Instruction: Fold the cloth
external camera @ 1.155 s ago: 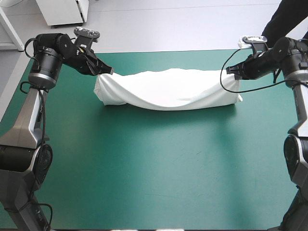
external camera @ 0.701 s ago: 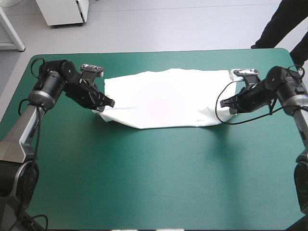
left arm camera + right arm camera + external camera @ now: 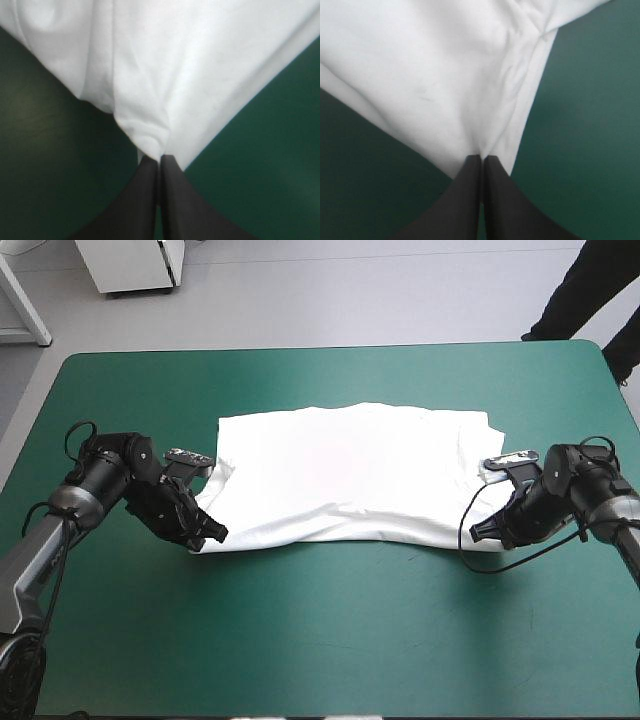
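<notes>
The white T-shirt (image 3: 345,472) lies spread across the middle of the teal-green table, its near edge drawn toward the front. My left gripper (image 3: 212,535) is shut on the T-shirt's near left corner, low over the cover. My right gripper (image 3: 478,533) is shut on the near right corner. In the left wrist view the black fingers (image 3: 145,197) meet in a pointed arch with cloth (image 3: 165,75) pinched at the tip. The right wrist view shows the same: fingers (image 3: 465,197) together, the white sheet (image 3: 445,75) fanning out ahead of them.
Bare teal-green cover (image 3: 330,640) stretches from the T-shirt to the table's front edge. A strip of cover (image 3: 300,375) shows between the T-shirt and the far edge.
Both grippers have come down and toward the front edge, pulling the T-shirt with them. The cloth, earlier hanging between them near the far edge, now lies spread flatter on the table.
</notes>
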Action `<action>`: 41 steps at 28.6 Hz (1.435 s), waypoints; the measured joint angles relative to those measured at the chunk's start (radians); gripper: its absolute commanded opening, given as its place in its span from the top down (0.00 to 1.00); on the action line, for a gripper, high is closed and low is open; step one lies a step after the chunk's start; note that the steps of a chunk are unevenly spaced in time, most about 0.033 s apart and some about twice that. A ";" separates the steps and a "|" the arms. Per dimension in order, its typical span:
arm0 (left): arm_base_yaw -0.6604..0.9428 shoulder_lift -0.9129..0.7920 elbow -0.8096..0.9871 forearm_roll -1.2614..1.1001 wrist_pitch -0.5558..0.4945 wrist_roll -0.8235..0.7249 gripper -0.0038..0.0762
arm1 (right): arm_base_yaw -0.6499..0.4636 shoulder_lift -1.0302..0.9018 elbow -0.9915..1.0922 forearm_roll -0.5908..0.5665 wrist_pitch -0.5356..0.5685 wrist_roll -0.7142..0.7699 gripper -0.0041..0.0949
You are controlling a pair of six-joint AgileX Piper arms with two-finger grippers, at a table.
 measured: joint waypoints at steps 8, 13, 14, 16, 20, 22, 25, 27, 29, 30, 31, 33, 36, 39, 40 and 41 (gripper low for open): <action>-0.001 -0.030 0.123 0.015 -0.009 0.000 0.98 | 0.000 -0.014 0.119 -0.008 -0.059 0.002 0.98; -0.001 -0.030 0.135 0.015 -0.010 0.000 0.94 | 0.000 -0.016 0.126 -0.008 -0.068 0.009 0.96; -0.001 -0.030 0.135 0.015 -0.010 0.000 0.90 | 0.000 -0.019 0.127 -0.008 -0.068 0.011 0.94; -0.001 -0.030 0.135 0.015 -0.010 0.000 0.82 | 0.000 -0.032 0.127 -0.007 -0.065 0.013 0.86; -0.001 -0.033 0.135 0.010 -0.009 0.000 0.59 | 0.000 -0.082 0.127 -0.005 -0.049 0.014 0.67; -0.001 -0.048 0.135 0.009 -0.009 -0.001 0.49 | 0.000 -0.126 0.127 -0.005 -0.039 0.017 0.58; -0.001 -0.109 0.124 0.008 -0.006 -0.012 0.44 | 0.000 -0.204 0.127 -0.005 -0.032 0.033 0.52; -0.001 -0.167 0.089 0.015 0.001 -0.020 0.45 | 0.000 -0.251 0.115 -0.008 -0.023 0.050 0.52; -0.001 -0.231 0.019 0.023 0.006 -0.024 0.45 | 0.000 -0.283 0.085 -0.022 -0.019 0.071 0.52; -0.001 -0.257 -0.016 0.026 0.007 -0.025 0.45 | 0.000 -0.291 0.070 -0.031 -0.018 0.084 0.52; -0.001 -0.279 -0.063 0.027 0.009 -0.026 0.45 | 0.000 -0.292 0.049 -0.048 -0.018 0.098 0.52; -0.001 -0.302 -0.160 0.021 -0.006 -0.026 0.45 | 0.000 -0.286 0.007 -0.084 -0.019 0.122 0.52; -0.001 -0.305 -0.283 0.003 -0.051 -0.026 0.45 | 0.000 -0.244 -0.073 -0.147 -0.023 0.157 0.52; -0.001 -0.290 -0.373 -0.039 -0.085 -0.025 0.45 | 0.000 -0.163 -0.153 -0.192 -0.024 0.182 0.52; -0.001 -0.283 -0.396 -0.054 -0.092 -0.025 0.45 | 0.000 -0.120 -0.188 -0.199 -0.024 0.187 0.52; -0.001 -0.276 -0.414 -0.069 -0.096 -0.023 0.45 | 0.000 -0.089 -0.210 -0.200 -0.024 0.190 0.52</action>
